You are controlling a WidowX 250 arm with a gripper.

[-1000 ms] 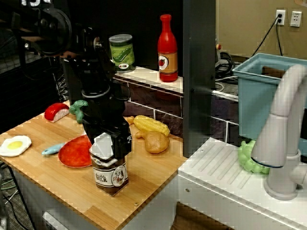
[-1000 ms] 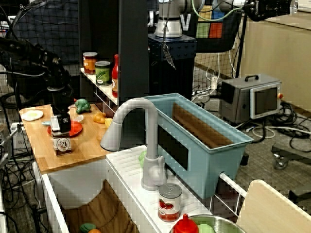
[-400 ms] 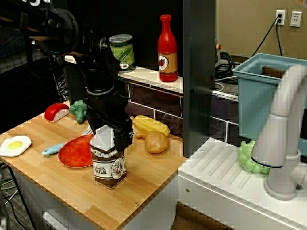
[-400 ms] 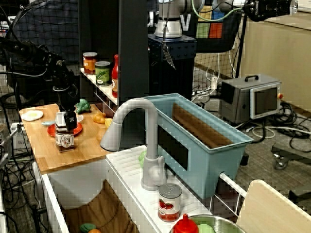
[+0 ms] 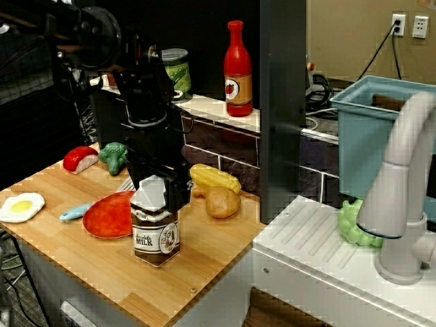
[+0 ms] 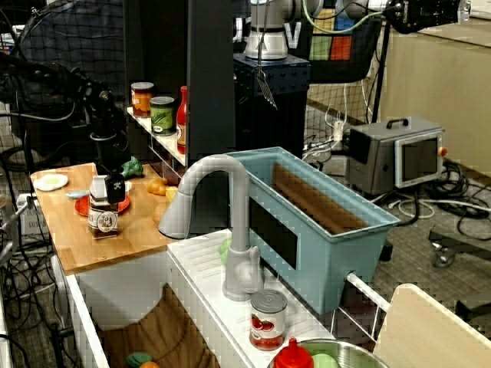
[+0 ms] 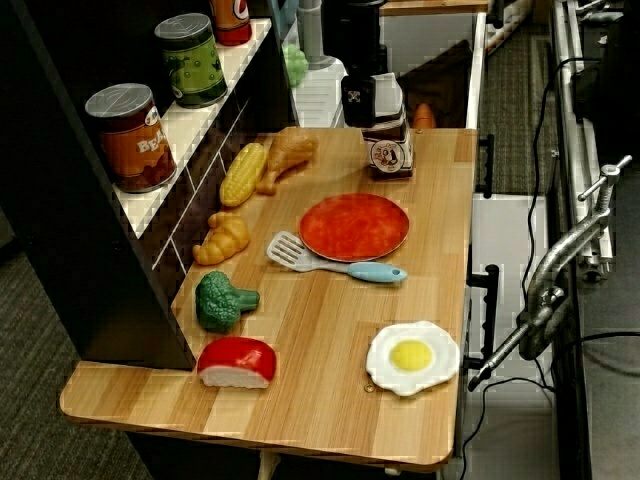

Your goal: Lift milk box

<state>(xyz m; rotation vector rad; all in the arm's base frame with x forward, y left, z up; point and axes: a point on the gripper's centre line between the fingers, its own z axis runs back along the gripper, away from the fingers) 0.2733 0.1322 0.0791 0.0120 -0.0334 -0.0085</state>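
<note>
- wooden counter (image 5: 204,269): i see the milk box (image 5: 155,221) standing upright near its front edge, just beside the red plate (image 5: 107,215).
- gripper (image 5: 163,182): it sits behind the box's gabled top, close by it; i cannot tell whether the jaws grip.
- milk box: long axis vertical, directly below and in front of the gripper.

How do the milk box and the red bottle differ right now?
The milk box is squat, with a dark brown body and white gabled top; the red bottle is tall, round and narrow-necked. The box stands on the wooden board beside the red plate; the bottle stands on the raised white shelf. The gripper is at the box's top; nothing is near the bottle. Both stand upright and carry a label.
</note>
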